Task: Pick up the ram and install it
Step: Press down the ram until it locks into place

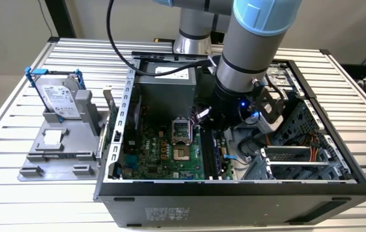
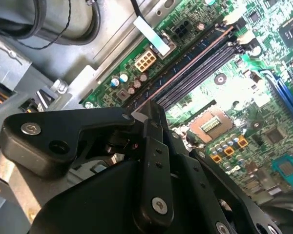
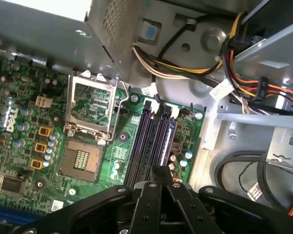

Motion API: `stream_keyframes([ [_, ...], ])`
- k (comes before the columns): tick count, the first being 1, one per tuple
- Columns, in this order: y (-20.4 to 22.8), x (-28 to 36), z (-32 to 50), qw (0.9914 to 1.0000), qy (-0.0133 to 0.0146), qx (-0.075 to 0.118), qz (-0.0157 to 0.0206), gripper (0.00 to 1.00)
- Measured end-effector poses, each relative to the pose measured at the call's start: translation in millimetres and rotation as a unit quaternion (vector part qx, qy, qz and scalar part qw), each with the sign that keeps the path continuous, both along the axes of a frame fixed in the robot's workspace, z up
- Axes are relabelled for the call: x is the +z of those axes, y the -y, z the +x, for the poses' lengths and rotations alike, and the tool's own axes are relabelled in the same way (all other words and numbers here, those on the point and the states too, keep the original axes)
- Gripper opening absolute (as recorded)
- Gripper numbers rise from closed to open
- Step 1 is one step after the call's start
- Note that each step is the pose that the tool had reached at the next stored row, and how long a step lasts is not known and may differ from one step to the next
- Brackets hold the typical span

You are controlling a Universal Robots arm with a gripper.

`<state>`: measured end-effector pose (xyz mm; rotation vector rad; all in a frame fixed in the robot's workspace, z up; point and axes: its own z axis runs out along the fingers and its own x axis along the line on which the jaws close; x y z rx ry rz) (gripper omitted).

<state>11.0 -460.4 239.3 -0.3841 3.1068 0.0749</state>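
**Fingers pinched on the ram over the motherboard slots**

The fingers stood almost closed, gripping the near end of the ram, which appeared edge-on in the second wrist view as a thin brownish strip along the outermost of the long black slots; how deep it sat could not be told. Around them lay the green motherboard, inside the open computer case in the middle of the tabletop. Toward the exterior view's left edge of the tabletop, a hard drive stood in a grey fixture.
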Motion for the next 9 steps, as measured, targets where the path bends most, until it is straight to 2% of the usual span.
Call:
stream_keyframes([
  [5,0.0,0.2,0.3,0.99968,0.0024,0.025,0.0001,0.00],
  [9,0.0,0.2,0.4,0.99888,0.0057,0.047,0.0001,0.00],
])
